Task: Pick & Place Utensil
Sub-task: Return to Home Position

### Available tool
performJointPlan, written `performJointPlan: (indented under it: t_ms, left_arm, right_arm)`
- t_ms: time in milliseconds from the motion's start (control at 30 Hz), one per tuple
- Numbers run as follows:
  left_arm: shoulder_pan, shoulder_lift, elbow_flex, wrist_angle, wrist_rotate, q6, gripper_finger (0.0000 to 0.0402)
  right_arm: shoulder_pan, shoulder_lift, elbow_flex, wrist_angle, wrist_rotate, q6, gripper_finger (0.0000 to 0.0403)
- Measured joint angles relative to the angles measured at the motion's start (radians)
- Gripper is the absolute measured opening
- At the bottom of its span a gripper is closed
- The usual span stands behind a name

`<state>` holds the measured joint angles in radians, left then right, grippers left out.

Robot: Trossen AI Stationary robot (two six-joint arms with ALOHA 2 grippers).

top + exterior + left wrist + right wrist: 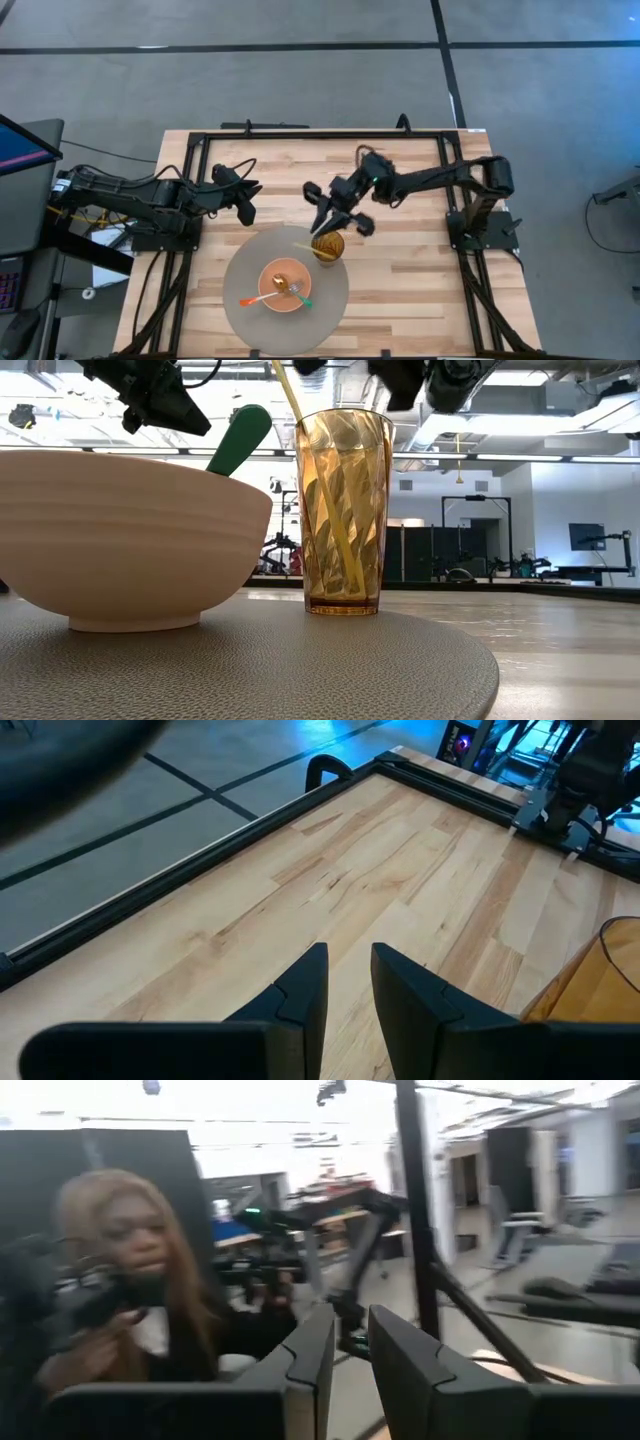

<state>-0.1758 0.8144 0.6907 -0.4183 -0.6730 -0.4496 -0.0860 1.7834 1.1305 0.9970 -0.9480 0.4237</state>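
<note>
I see the right gripper (335, 218) above the amber cup (327, 245), fingers parted, empty; yellow utensil (318, 470) stands in the cup. Left gripper (245, 209) slightly apart, empty, beside the mat (240, 290).

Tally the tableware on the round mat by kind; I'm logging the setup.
Bowl: 1
Amber glass: 1
Utensils in the bowl, orange-handled and green-handled: 2
Yellow straw-like stick in the glass: 1
Total: 5

Overhead and table-level views, both on the amber glass (327, 245).
</note>
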Motion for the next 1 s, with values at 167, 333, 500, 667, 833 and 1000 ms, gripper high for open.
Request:
performJointPlan:
  t_ms: [167,333,500,667,833,1000]
  left_arm:
    - [0.0,0.0,0.0,0.0,-0.001,0.001,0.0081]
    - [0.0,-0.033,0.0,0.016,-0.007,0.061,0.0081]
    - [-0.012,-0.138,0.0,0.041,-0.007,0.116,0.0081]
    - [-0.047,-0.274,0.0,0.038,-0.008,0.202,0.0081]
    - [-0.077,-0.36,-0.033,0.042,-0.008,0.293,0.0081]
    - [-0.079,-0.446,-0.15,0.051,-0.016,0.255,0.0081]
  right_arm:
    - [-0.079,-0.106,0.0,-0.028,-0.171,0.046,0.006]
    - [-0.182,-0.238,0.0,-0.316,-0.173,-0.051,0.0051]
    - [-0.265,-0.412,0.0,-0.834,-0.019,-0.334,0.0031]
    - [-0.252,-0.6,0.0,-1.268,0.342,-0.614,0.0009]
    - [-0.179,-0.754,-0.072,-1.313,0.48,-0.701,0.0001]
    - [-0.166,-0.943,-0.272,-1.221,0.524,-0.676,0.0004]
